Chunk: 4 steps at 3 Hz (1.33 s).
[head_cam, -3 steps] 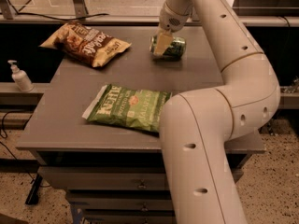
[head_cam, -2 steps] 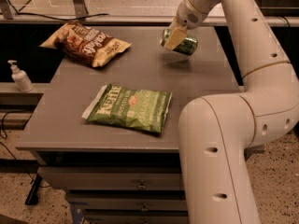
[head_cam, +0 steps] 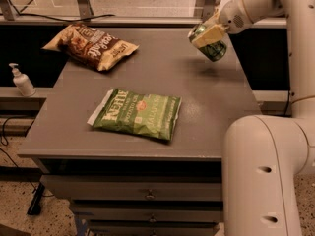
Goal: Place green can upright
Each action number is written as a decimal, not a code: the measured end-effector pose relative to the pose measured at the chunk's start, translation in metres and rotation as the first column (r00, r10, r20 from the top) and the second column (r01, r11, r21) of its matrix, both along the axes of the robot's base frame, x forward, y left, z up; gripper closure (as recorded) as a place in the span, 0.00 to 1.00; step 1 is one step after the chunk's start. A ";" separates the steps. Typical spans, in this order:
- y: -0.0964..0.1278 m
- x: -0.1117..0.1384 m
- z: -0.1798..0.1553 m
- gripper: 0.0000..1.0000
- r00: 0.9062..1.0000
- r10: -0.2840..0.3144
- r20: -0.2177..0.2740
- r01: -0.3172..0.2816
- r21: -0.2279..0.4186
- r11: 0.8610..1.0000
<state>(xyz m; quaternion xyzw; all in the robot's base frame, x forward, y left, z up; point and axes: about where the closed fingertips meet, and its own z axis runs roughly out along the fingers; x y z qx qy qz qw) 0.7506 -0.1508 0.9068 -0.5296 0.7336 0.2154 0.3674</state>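
The gripper (head_cam: 208,33), at the upper right, pinches the green can (head_cam: 215,49) and holds it in the air above the far right part of the grey table (head_cam: 197,97). The can's long axis slants, so it likely needs turning vertical before it is lowered.

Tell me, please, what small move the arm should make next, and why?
Probably turn the wrist until the green can stands vertical. The claw grips it tilted, in the air above the far right part of the table, so lowering it now would likely set it down askew.
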 end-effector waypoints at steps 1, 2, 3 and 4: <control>-0.016 -0.003 0.013 1.00 1.000 -0.027 0.006 0.026 0.172 0.985; -0.026 -0.004 0.027 1.00 0.999 -0.043 0.017 0.036 0.307 0.951; -0.038 -0.006 0.039 1.00 0.998 -0.059 0.020 0.045 0.408 0.912; -0.051 -0.008 0.044 1.00 0.997 -0.075 0.010 0.061 0.485 0.872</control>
